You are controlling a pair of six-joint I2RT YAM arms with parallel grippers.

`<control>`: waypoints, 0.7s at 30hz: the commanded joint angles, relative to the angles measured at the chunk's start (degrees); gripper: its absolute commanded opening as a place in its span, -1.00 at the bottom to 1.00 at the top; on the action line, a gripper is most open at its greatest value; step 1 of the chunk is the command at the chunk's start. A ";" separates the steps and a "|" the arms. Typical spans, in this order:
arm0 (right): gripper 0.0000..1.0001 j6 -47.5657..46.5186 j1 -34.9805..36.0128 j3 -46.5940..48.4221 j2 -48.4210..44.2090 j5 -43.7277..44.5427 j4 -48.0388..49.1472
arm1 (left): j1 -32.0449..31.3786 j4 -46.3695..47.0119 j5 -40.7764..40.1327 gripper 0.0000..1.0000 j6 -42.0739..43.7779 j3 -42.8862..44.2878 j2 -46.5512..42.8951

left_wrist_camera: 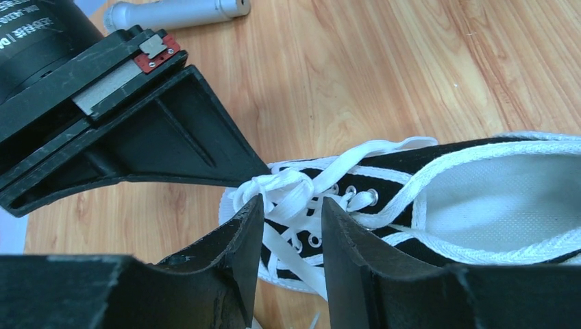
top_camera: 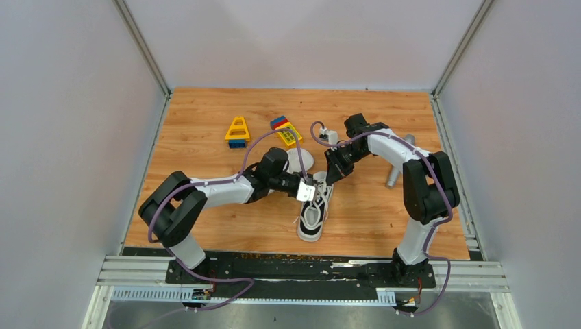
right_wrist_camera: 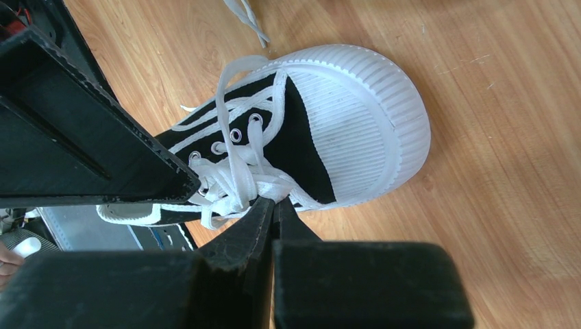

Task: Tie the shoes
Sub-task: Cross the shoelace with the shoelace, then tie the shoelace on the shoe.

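- On the near side of both claws, the shoe stretches toward the table's front edge.
- Left claw (left_wrist_camera: 291,205): parted, straddling the laces (left_wrist_camera: 284,186) of the shoe (left_wrist_camera: 493,199).
- Right claw (right_wrist_camera: 274,203): clenched, pinching the same laces.

Legible text: none, only fragments (nothing reads as a whole word).
White print runs across the black motor housing (left_wrist_camera: 31,31) behind the right gripper (left_wrist_camera: 253,173), in the top left corner of the left wrist view. It is cut by the frame edge and blurred: a few capitals and other characters, unreadable. The small red plate (left_wrist_camera: 156,53) on that gripper's body shows no lettering I can make out. In the top view, the yellow toy block (top_camera: 290,135) has dark marks on its face (maybe a sticker), too small to read.
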 commanded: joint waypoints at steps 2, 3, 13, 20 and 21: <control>-1.00 0.24 -0.15 0.89 -0.66 -1.17 0.45 | -1.13 0.05 0.08 -0.14 3.32 2.34 1.09; -1.00 0.23 -0.15 0.89 -0.68 -1.22 0.41 | -1.19 -0.22 0.15 -0.14 3.85 2.44 1.19; -1.00 0.51 -0.13 0.36 -0.82 -1.38 0.41 | -2.25 0.87 -2.50 -0.25 7.67 2.47 1.76; -1.00 0.56 -0.14 0.36 -0.98 -1.33 0.47 | -2.40 -0.98 -3.73 -0.17 12.55 2.48 1.82; -1.00 0.54 -0.11 0.28 -1.07 -1.33 0.48 | -2.40 -1.31 -3.83 -0.17 13.65 2.56 1.81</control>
